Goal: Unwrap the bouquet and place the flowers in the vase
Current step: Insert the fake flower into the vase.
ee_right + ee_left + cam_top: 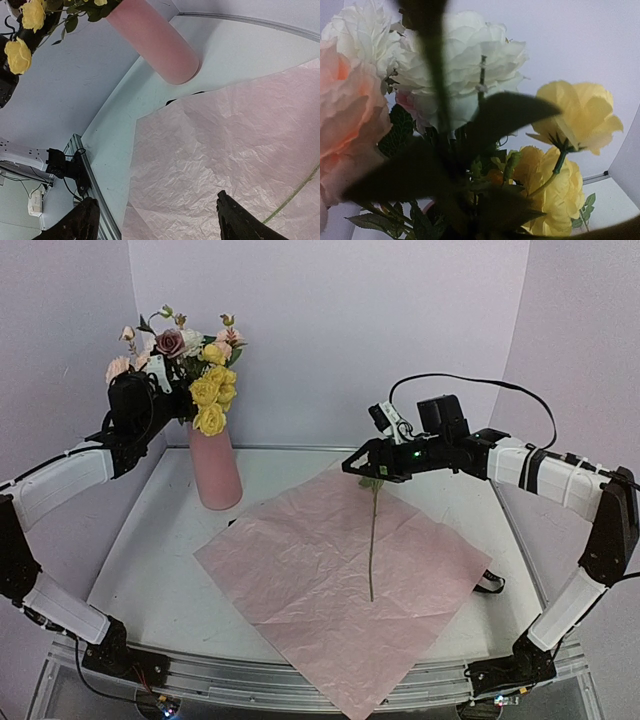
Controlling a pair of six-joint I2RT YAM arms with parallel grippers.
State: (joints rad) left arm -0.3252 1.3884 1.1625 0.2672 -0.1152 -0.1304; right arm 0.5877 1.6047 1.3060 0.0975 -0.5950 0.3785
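Yellow, pink and cream flowers (195, 365) stand in the salmon-pink vase (215, 468) at the back left. My left gripper (172, 390) is pushed in among the blooms; its wrist view is filled by cream, pink and yellow flowers (465, 65) and dark leaves, which hide the fingers. The bouquet's pink paper (340, 575) lies spread flat, with one long green stem (372, 545) on it. My right gripper (358, 468) hovers over that stem's far end, open and empty. In the right wrist view the gripper (160, 225) spans bare paper (225, 145), with the stem (295, 192) off to the right.
A black ribbon (490, 584) pokes out at the paper's right edge. The table's raised rim (120, 540) runs along both sides. The paper's near corner hangs over the metal front rail (250, 680). The vase (155, 42) shows in the right wrist view too.
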